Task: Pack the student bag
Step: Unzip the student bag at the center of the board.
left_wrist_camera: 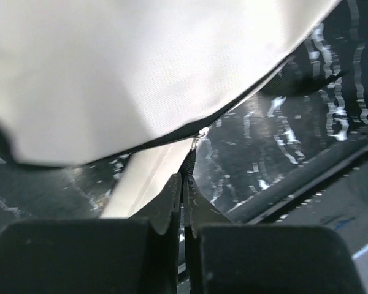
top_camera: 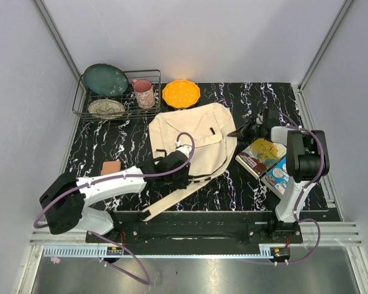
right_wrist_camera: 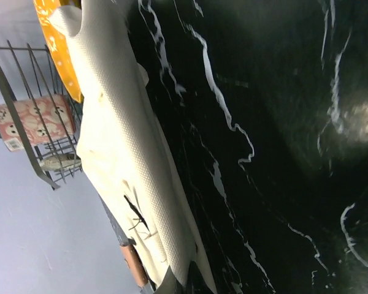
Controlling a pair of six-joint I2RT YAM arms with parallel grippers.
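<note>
Student bag [top_camera: 199, 131] — cream canvas, lying flat, black fittings

You stand at robot lab cell, not real home. Plain pale walls [top_camera: 202, 37] close it in on three sides; aluminium posts [top_camera: 56, 37] in corners. Left arm [top_camera: 110, 180] and right arm [top_camera: 300, 165] bolted to black base rail [top_camera: 196, 229] at 6 o'clock, purple cables [top_camera: 184, 134] loose. Black marble-pattern tabletop [top_camera: 257, 101] carries mixed props: wire dish rack [top_camera: 78, 104] at 10 o'clock, orange plate [top_camera: 181, 93] at 12, books [top_camera: 260, 156] at 3, student bag [top_camera: 196, 138] at centre.
</note>
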